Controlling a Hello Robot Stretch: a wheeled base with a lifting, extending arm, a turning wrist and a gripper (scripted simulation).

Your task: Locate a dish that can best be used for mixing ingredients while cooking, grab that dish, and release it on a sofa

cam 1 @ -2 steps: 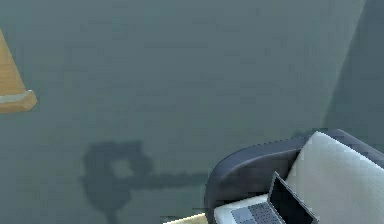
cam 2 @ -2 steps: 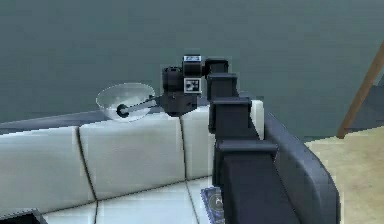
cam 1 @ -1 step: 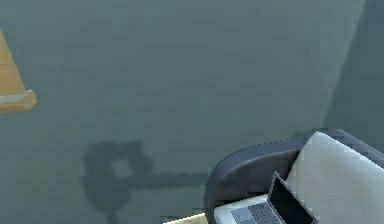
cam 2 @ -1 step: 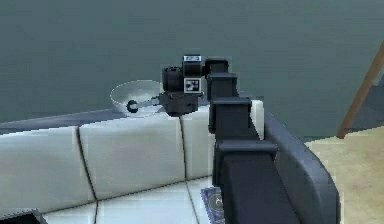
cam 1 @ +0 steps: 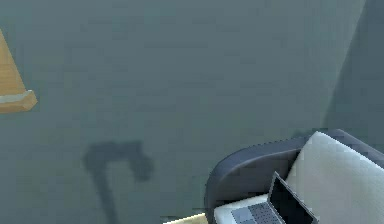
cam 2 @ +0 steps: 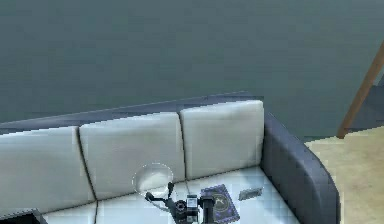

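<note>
A dark grey sofa (cam 2: 290,165) with white cushions runs across the arm side view. A clear, round glass bowl (cam 2: 153,180) shows against the seam between back cushion and seat. Just below it is my gripper (cam 2: 160,199), with the white marker squares (cam 2: 186,208) to its right near the bottom edge. The bowl sits right at the fingers' end with the sofa behind it, so I cannot tell whether the gripper holds it. In the forward view the sofa's arm (cam 1: 245,165) and a white cushion (cam 1: 340,170) stand at the lower right.
A dark book (cam 2: 221,204) and a small grey remote-like thing (cam 2: 250,192) lie on the seat right of the gripper. An open laptop (cam 1: 270,205) rests on the sofa, its corner (cam 2: 20,216) at the arm side view's bottom left. A slanted wooden pole (cam 2: 360,90) stands right; a piece of light wooden furniture left.
</note>
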